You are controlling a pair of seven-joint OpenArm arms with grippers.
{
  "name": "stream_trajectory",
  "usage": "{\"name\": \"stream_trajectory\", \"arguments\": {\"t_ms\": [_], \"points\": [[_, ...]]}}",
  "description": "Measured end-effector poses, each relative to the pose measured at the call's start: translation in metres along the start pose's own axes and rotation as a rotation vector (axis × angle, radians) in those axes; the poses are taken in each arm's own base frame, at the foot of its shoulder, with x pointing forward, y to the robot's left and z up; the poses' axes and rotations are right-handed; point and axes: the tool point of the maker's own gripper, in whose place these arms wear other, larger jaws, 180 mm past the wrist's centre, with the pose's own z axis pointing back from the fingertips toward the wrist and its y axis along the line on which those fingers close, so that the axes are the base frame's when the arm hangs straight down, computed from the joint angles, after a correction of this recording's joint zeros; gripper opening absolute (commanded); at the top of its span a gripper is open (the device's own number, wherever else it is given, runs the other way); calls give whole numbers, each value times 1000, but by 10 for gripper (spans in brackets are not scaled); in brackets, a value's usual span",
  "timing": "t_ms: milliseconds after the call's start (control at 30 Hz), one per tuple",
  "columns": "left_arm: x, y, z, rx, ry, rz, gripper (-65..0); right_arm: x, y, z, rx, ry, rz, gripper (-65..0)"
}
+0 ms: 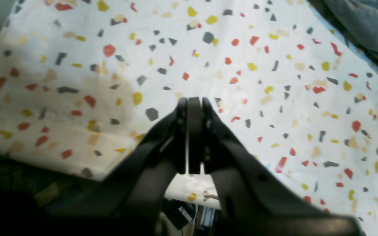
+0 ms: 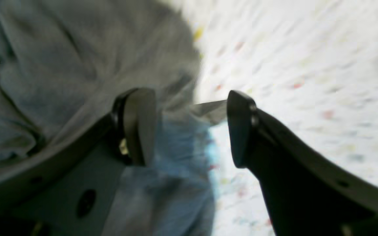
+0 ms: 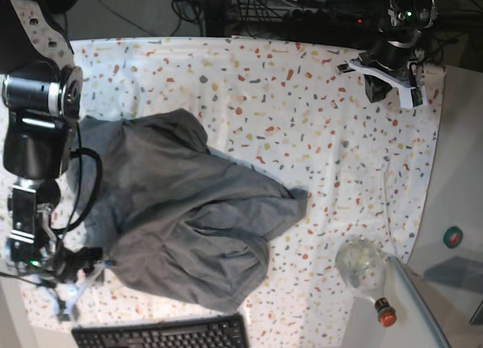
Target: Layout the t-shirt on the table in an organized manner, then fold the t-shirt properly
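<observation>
1 right hand [image 2: 189, 127] gapes wide over the t-shirt's [image 2: 77, 65] edge; left hand [image 1: 194, 108] closed, well apart

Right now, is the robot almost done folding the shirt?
Not nearly. The t-shirt lies crumpled in a heap on the table, so nothing is laid out yet. The right claw stands open at the shirt's edge, gripping nothing; the left claw is shut, away over bare cloth. Spreading flat and every fold remain.

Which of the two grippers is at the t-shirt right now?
The right gripper, jaws apart over the crumpled grey t-shirt. The left gripper is shut above bare speckled table, away from the fabric.
</observation>
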Motion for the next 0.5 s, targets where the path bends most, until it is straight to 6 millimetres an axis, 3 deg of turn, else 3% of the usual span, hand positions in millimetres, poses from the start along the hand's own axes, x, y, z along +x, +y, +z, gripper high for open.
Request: {"name": "stream_trajectory", "arguments": {"t_ms": [67, 100, 133, 233, 300, 367, 500], "points": [[1, -2, -1, -7, -1, -1, -629, 0, -31, 34, -107, -72, 4, -321], [2, -4, -2, -11, -2, 2, -597, -16, -40, 45, -137, -46, -13, -321], [5, -6, -3, -15, -9, 2, -551, -41, -46, 53, -163, 7, -42, -321], [15, -25, -17, -60, -31, 1, -334, -131, -56, 61, -187, 181, -154, -318], [18, -41, -30, -96, -33, 7, -230, -175, -59, 63, -202, 254, -214, -317], [20, -57, -45, -131, -27, 15, -197, -197, -53, 62, -180, 279, -254, -317], [19, -72, -75, -156, 7, 13, -229, -220, -27, 58, -105, 296, -312, -320]]}}
